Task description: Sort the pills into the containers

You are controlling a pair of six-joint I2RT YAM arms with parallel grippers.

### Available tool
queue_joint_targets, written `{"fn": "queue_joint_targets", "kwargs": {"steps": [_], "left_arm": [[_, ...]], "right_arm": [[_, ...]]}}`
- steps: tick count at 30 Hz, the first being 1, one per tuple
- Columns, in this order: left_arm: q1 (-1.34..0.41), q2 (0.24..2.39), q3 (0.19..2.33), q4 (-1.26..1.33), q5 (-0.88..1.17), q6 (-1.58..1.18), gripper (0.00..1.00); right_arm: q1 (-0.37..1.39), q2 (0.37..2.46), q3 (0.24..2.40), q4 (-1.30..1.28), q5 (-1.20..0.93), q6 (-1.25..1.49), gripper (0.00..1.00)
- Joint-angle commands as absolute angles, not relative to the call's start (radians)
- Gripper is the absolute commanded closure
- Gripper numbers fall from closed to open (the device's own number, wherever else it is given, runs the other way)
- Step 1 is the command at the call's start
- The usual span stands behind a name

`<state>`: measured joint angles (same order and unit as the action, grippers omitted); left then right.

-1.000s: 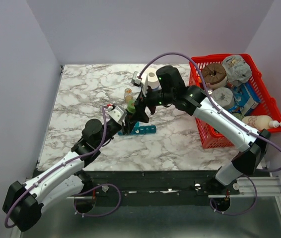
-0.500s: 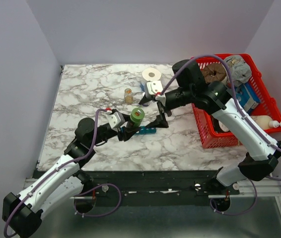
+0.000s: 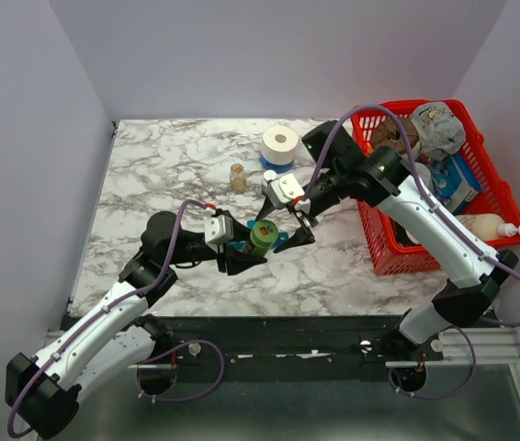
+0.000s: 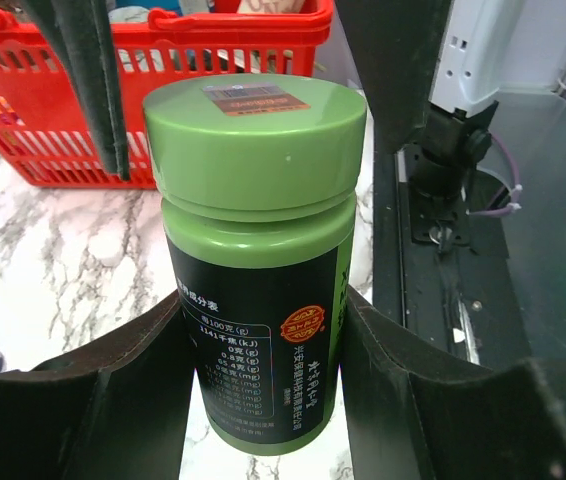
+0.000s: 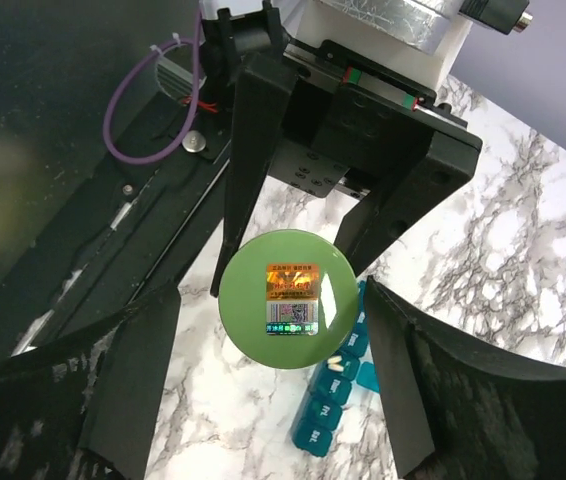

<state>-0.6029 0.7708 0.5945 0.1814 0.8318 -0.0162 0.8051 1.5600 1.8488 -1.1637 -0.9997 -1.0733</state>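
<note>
My left gripper (image 3: pixel 251 248) is shut on a green bottle (image 4: pixel 253 260) with a black label, which it holds upright by the body well above the marble. My right gripper (image 5: pixel 268 300) hangs over the bottle's green lid (image 5: pixel 283 298) and is open, one finger on each side with a gap to the lid. Beneath the bottle lies the teal pill organizer (image 5: pixel 328 410), the containers. One compartment stands open with two pale pills (image 5: pixel 335 360) in it. In the top view parts of the organizer show on both sides of the bottle (image 3: pixel 262 236).
A red mesh basket (image 3: pixel 379 248) full of packages stands at the right. At the back of the table a white tape roll (image 3: pixel 280 144) stands next to a small amber bottle (image 3: pixel 238 176). The basket (image 4: pixel 223 40) also shows behind the bottle in the left wrist view.
The right arm shifted and rose slightly over the green bottle, its jaws narrowing a little. The left gripper shifted the bottle slightly toward the near right.
</note>
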Motion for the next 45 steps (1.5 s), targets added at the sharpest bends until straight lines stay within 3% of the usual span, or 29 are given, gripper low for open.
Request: {"fn": "queue_joint_targets", "kwargs": {"steps": [1,5,12,17,19,20,23,25,29,32,37,42,45], "left_arm": [[-0.597,0.784,0.626,0.212,0.902,-0.028,1.0],[-0.595,0.772,0.626,0.233,0.838,-0.028,1.0],[-0.597,0.735,0.592,0.463,0.547,-0.067,1.0],[-0.615,0.781,0.575,0.69,0.195,-0.048,1.0],[-0.627,0.805,0.587,0.716,0.102,-0.031,1.0],[-0.637,0.831,0.598,0.71,-0.031,-0.031,1.0],[-0.641,0.88,0.627,0.669,-0.106,-0.043,1.0],[-0.641,0.894,0.621,0.669,-0.077,-0.057,1.0],[-0.64,0.881,0.588,0.634,0.049,-0.058,1.0],[-0.638,0.848,0.554,0.595,0.205,-0.041,1.0],[-0.638,0.802,0.531,0.494,0.476,-0.031,1.0],[-0.629,0.75,0.546,0.391,0.684,-0.011,1.0],[-0.624,0.761,0.586,0.318,0.842,-0.014,1.0]], "right_arm": [[0.813,1.558,1.841,-1.175,-1.037,-1.062,0.26],[0.815,1.574,1.841,-1.17,-1.039,-1.008,0.41],[0.815,1.592,1.766,-0.979,-0.945,-0.634,0.47],[0.815,1.666,1.766,-0.942,-0.784,-0.295,0.53],[0.813,1.634,1.697,-0.825,-0.602,-0.18,0.7],[0.815,1.622,1.656,-0.787,-0.533,-0.134,0.7],[0.81,1.617,1.603,-0.738,-0.378,-0.107,0.6],[0.798,1.618,1.623,-0.738,-0.414,-0.11,0.49],[0.787,1.606,1.702,-0.753,-0.553,-0.197,0.15],[0.773,1.598,1.805,-0.814,-0.684,-0.299,0.01],[0.756,1.543,1.872,-0.9,-0.831,-0.5,0.0],[0.753,1.477,1.842,-1.047,-0.978,-0.986,0.0],[0.753,1.499,1.864,-1.176,-1.069,-1.139,0.0]]}}
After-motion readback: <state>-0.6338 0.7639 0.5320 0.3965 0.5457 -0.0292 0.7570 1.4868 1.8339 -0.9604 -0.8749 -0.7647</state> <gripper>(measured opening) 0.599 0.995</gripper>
